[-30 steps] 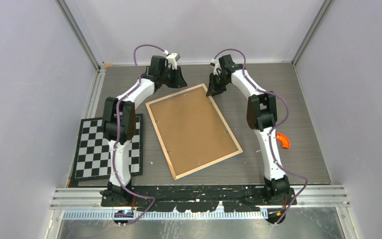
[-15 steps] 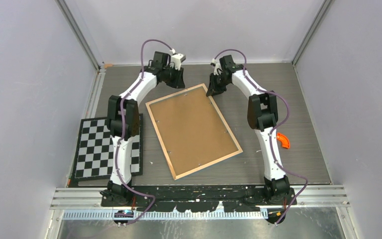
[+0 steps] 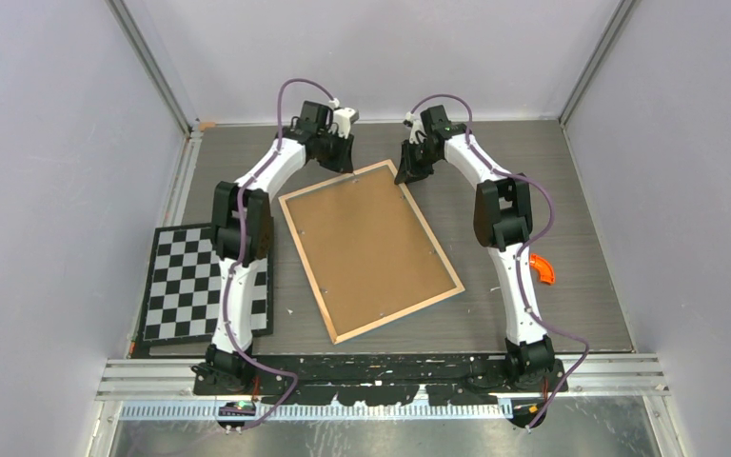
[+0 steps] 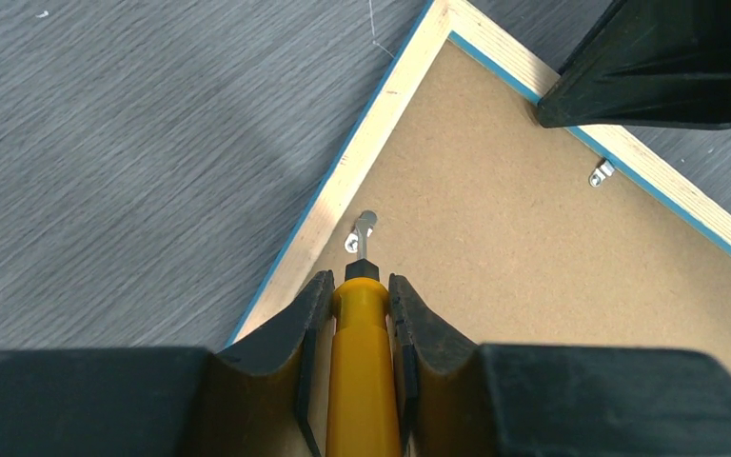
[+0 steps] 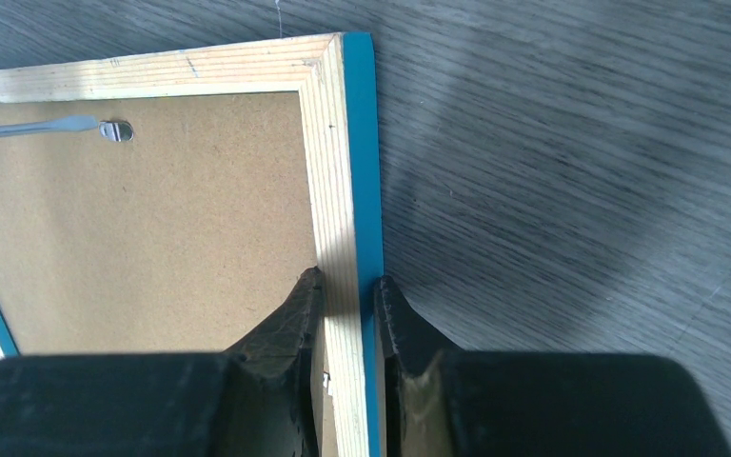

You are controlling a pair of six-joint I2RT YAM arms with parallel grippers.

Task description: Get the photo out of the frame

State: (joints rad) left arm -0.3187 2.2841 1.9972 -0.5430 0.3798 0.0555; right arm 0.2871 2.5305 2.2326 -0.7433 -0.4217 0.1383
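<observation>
Frame (image 3: 369, 249) face-down at table (image 3: 571, 190) centre, back up.
Left jaws pinch a yellow screwdriver (image 4: 363, 371), tip on a metal tab (image 4: 363, 227); right jaws pinch the frame's right rim.

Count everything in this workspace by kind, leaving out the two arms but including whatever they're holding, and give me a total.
frame: 1
checkerboard: 1
screwdriver: 1
orange curved piece: 1
Total: 4
</observation>
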